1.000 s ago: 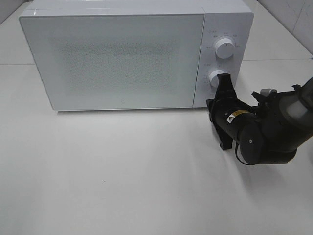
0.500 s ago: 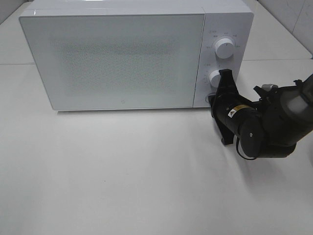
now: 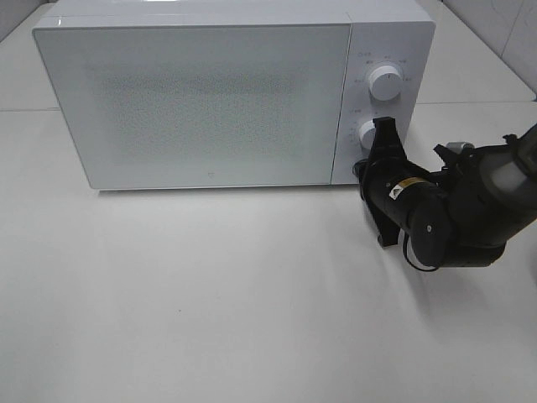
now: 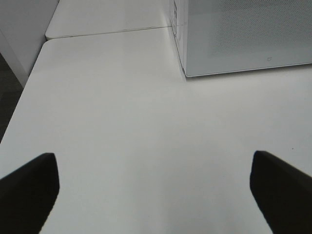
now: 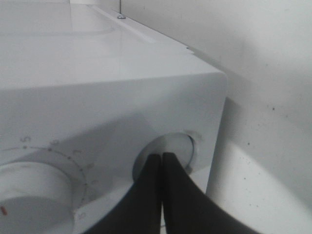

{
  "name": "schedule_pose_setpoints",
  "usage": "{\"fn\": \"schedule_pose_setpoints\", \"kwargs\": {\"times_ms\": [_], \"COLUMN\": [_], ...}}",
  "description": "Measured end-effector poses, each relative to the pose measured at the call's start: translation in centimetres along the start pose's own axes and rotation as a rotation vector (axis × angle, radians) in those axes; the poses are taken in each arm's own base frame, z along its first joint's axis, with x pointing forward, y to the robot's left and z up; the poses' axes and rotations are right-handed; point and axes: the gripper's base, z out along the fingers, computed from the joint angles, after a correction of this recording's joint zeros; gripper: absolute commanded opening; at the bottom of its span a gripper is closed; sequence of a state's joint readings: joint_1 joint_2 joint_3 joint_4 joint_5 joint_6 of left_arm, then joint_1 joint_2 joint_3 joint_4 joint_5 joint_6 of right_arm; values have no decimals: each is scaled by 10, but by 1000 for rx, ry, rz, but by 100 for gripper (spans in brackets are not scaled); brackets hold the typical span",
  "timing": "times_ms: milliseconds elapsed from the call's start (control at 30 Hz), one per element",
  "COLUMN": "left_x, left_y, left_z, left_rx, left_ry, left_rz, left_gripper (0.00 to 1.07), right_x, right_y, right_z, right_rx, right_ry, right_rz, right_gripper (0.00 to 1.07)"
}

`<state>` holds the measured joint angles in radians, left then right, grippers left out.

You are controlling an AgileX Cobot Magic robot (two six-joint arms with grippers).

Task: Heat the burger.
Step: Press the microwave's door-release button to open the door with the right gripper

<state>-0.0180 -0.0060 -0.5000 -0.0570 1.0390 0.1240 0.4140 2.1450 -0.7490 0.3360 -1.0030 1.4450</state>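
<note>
The interior of the microwave (image 3: 210,34) is concealed behind the dotted door (image 3: 201,105); its contents cannot be made out. The lower dial (image 3: 367,134) and the panel beneath it are partly covered by the right gripper (image 3: 384,128). The dial markings (image 3: 362,57) are too small to be read. The right arm (image 3: 503,201) is cut off by the frame edge. A round recess (image 5: 183,144), just ahead of the pressed-together fingertips (image 5: 168,178), is partly masked. Of the left gripper (image 4: 152,163), only two cropped finger ends (image 4: 29,187) are shown.

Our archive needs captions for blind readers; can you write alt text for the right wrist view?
The right gripper, jaws shut, points its black tips at a round button on the front of the white microwave, beside a numbered white dial.
</note>
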Motion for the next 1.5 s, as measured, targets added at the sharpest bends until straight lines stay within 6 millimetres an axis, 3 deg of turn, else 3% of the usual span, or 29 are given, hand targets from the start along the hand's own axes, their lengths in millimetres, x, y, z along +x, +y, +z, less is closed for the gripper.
{"fn": "schedule_pose_setpoints", "kwargs": {"times_ms": [967,1500], "left_x": [0,0], "left_y": [0,0], "left_z": [0,0], "left_rx": [0,0], "left_ry": [0,0], "left_rz": [0,0], "left_gripper": [100,100], "right_x": [-2,-4], "right_y": [4,5], "right_z": [15,14], "right_rx": [46,61], "right_ry": [-21,-12], "right_rz": [33,47], "right_gripper": [0,0]}}
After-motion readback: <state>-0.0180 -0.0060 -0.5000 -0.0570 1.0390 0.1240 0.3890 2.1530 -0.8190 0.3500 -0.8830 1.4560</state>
